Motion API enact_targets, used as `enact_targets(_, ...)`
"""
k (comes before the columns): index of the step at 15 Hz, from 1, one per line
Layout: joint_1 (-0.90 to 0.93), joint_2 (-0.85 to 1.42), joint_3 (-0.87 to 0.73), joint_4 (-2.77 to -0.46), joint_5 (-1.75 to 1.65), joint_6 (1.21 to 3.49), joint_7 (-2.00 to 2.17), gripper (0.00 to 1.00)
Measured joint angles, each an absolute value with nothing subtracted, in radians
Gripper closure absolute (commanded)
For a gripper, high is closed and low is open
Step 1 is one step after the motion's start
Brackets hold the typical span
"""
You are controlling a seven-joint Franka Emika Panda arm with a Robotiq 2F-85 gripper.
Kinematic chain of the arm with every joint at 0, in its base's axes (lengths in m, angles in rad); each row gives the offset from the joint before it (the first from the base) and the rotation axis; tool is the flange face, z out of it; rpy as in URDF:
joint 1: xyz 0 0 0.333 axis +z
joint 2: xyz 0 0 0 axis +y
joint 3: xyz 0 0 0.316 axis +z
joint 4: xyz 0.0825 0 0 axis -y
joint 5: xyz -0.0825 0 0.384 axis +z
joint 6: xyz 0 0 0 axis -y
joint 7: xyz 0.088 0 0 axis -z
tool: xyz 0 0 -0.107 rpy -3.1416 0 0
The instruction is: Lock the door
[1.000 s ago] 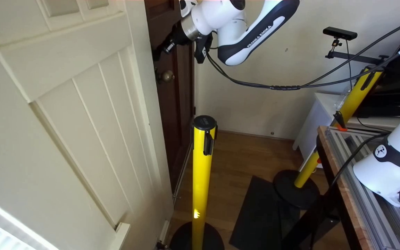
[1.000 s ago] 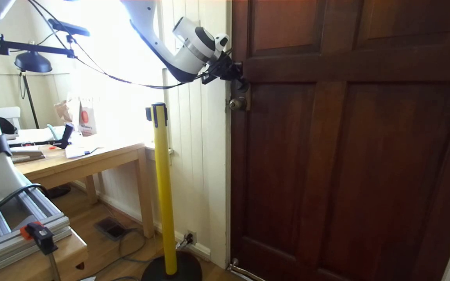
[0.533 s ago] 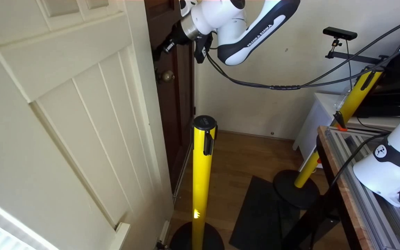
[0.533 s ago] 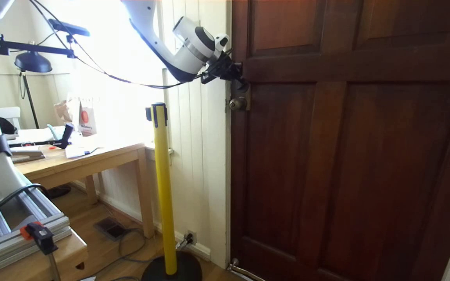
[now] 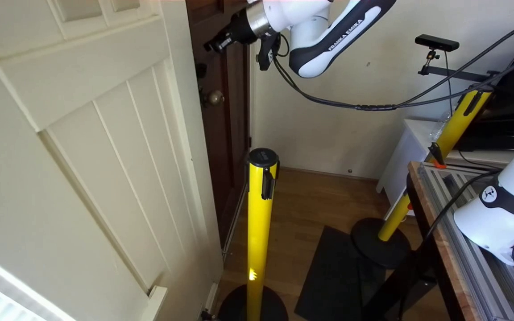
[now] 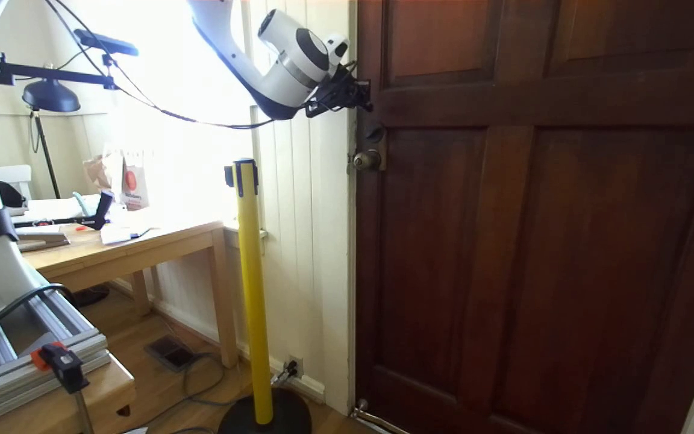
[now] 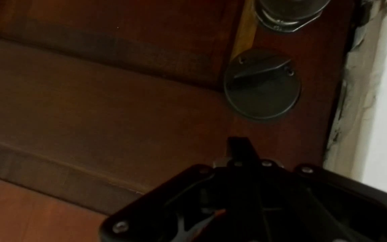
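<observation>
Black 2-fingered claw (image 7: 242, 144), closed up and apparently holding nothing, has risen back from the dark, round metal lock plate (image 7: 264, 97) it covered 0.5 s earlier on the brown panelled wooden door (image 6: 431, 271). The plate's raised, dark metal turn bar (image 7: 261, 70) now stands exposed, suggesting a turn finished or to be retried; whether the door is locked cannot be told. The round brass knob (image 5: 215, 97) below and cream door frame (image 6: 338, 241) beside crowd the approach; the yellow cylindrical post (image 5: 259, 232) stands lower, well apart.
</observation>
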State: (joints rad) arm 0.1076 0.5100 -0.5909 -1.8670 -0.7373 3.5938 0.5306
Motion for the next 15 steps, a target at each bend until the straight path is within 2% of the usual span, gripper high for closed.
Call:
enact_targets(1,0.073,0.467,-0.544,-1.908,-0.787,3.589,0.535,1.0)
enact_targets(2,0.048,0.426,-0.516,-1.958,-0.874,3.589,0.582,0.91)
enact_targets(3,0.026,0.385,-0.492,-2.012,-0.956,3.589,0.627,0.73)
enact_targets(7,-0.048,0.23,-0.432,-2.244,-1.289,3.59,0.834,0.46)
enact_targets(13,-0.055,-0.005,-0.453,-2.552,-1.722,3.474,1.302,0.04)
enact_targets(14,-0.055,-0.038,-0.457,-2.592,-1.761,3.44,1.375,0.01)
enact_targets(15,-0.057,-0.073,-0.458,-2.629,-1.787,3.403,1.436,0.16)
